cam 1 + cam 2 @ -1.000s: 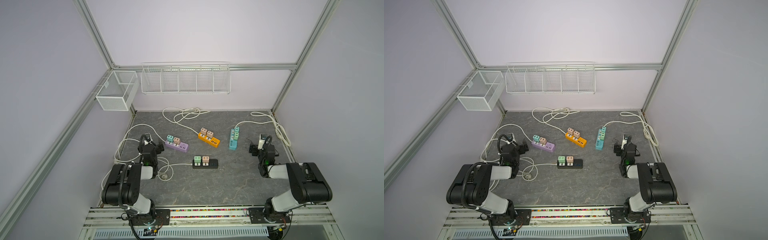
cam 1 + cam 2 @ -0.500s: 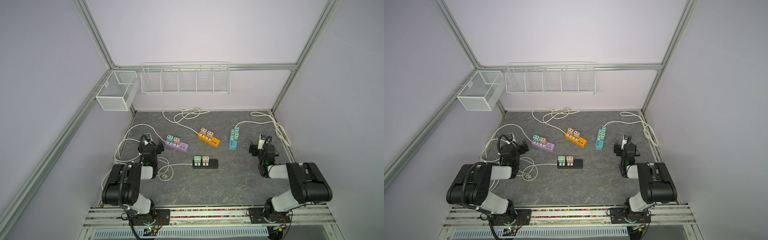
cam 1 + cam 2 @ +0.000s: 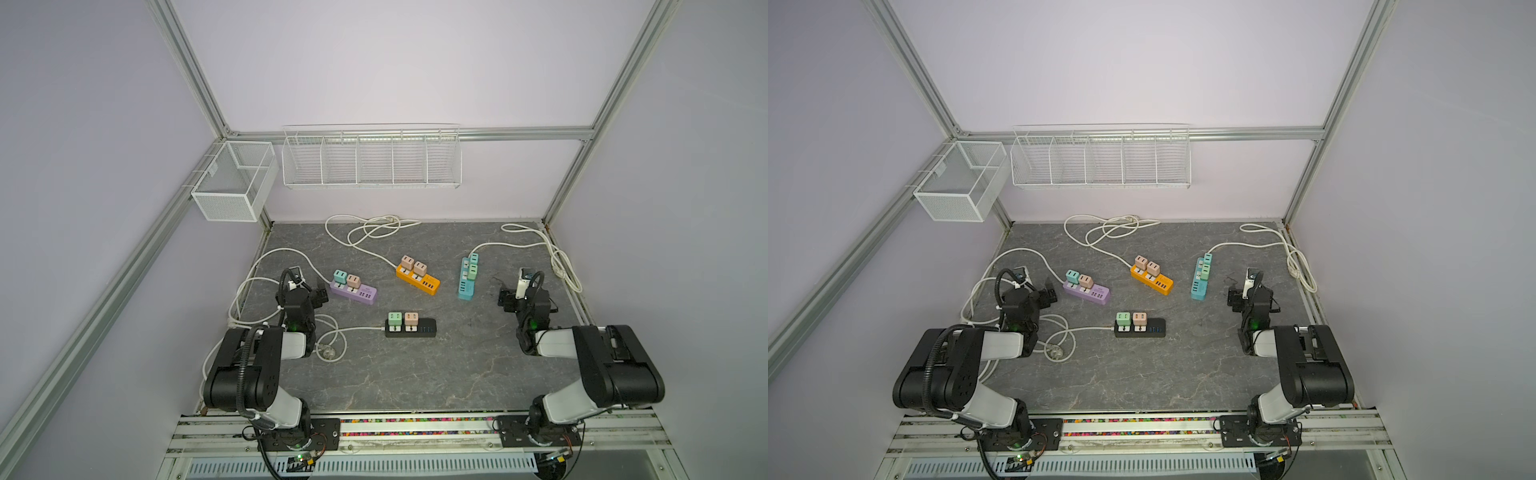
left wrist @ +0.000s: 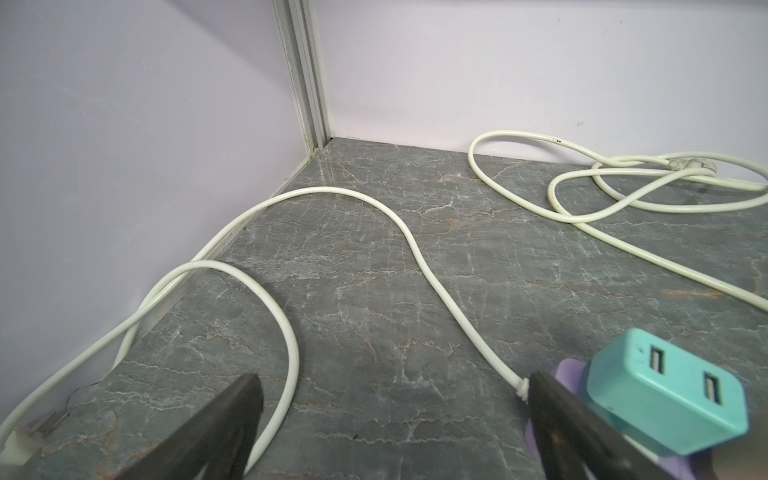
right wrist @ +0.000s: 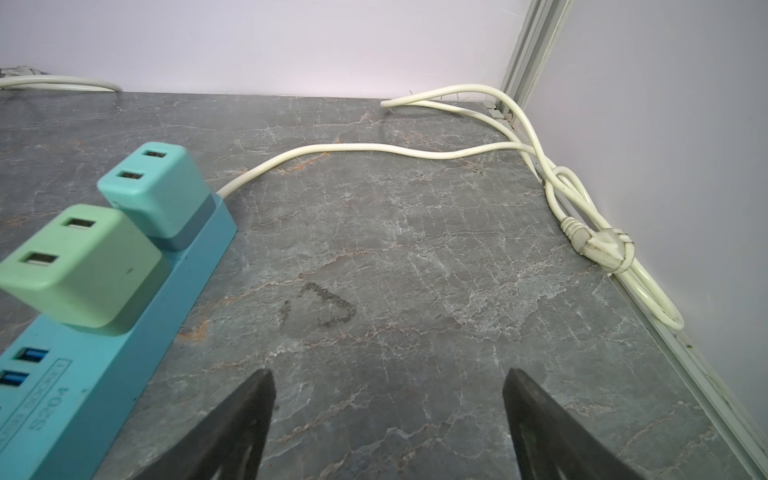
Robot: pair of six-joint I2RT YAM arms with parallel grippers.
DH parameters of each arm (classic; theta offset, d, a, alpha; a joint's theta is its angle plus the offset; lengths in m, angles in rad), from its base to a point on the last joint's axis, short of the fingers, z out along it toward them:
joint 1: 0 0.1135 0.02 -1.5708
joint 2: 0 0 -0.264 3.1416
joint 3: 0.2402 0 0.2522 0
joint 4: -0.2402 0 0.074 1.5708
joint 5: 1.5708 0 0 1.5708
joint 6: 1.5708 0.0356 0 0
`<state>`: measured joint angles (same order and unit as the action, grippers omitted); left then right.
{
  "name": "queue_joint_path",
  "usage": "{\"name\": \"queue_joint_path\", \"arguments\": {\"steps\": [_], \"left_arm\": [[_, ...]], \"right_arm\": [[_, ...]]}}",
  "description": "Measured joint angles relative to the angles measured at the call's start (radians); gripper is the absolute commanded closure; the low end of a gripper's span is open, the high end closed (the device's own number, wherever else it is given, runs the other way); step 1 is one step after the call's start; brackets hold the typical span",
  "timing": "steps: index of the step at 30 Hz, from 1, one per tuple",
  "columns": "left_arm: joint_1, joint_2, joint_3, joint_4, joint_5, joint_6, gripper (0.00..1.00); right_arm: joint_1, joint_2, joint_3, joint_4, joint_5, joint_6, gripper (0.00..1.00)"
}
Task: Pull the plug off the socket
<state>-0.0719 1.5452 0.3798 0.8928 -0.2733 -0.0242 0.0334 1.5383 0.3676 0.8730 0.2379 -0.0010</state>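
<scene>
No plug is off yet; all of them look seated in their strips, so I judge this to be the approach. In a top view the left tool (image 4: 392, 380) sits at 9 o'clock of the purple strip (image 3: 354, 291), jaws wide apart and empty, one finger just beside the teal plug (image 4: 665, 399) at that strip's cord end. The right tool (image 5: 388, 374), also apart and holding nothing, is at 4 o'clock of the blue strip (image 5: 108, 340), near its green plug (image 5: 79, 266). The next move likely calls for straddling one plug, clamping its sides and drawing straight up while the strip stays down. The grey marbled counter (image 3: 415, 374) carries looped white cords (image 3: 365, 228) toward 12 o'clock. Pale lilac walls bear a wire rack (image 3: 370, 158) and a mesh box (image 3: 232, 183).
</scene>
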Motion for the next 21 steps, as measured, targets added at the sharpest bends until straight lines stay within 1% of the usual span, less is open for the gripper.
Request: {"name": "queue_joint_path", "arguments": {"steps": [4, 10, 18, 21], "left_arm": [[0.0, 0.0, 0.0, 0.0, 0.0, 0.0, 0.01], [0.0, -0.014, 0.0, -0.007, -0.013, -0.004, 0.01], [0.0, -0.153, 0.0, -0.103, -0.018, -0.016, 0.01], [0.0, -0.215, 0.0, -0.161, -0.018, -0.027, 0.01]], "right_arm": [[0.0, 0.0, 0.0, 0.0, 0.001, 0.0, 0.11], [0.0, -0.027, -0.014, 0.011, 0.035, 0.002, 0.11], [0.003, -0.048, -0.043, 0.037, 0.056, 0.001, 0.11], [0.007, -0.113, -0.043, -0.013, 0.066, 0.001, 0.11]]}}
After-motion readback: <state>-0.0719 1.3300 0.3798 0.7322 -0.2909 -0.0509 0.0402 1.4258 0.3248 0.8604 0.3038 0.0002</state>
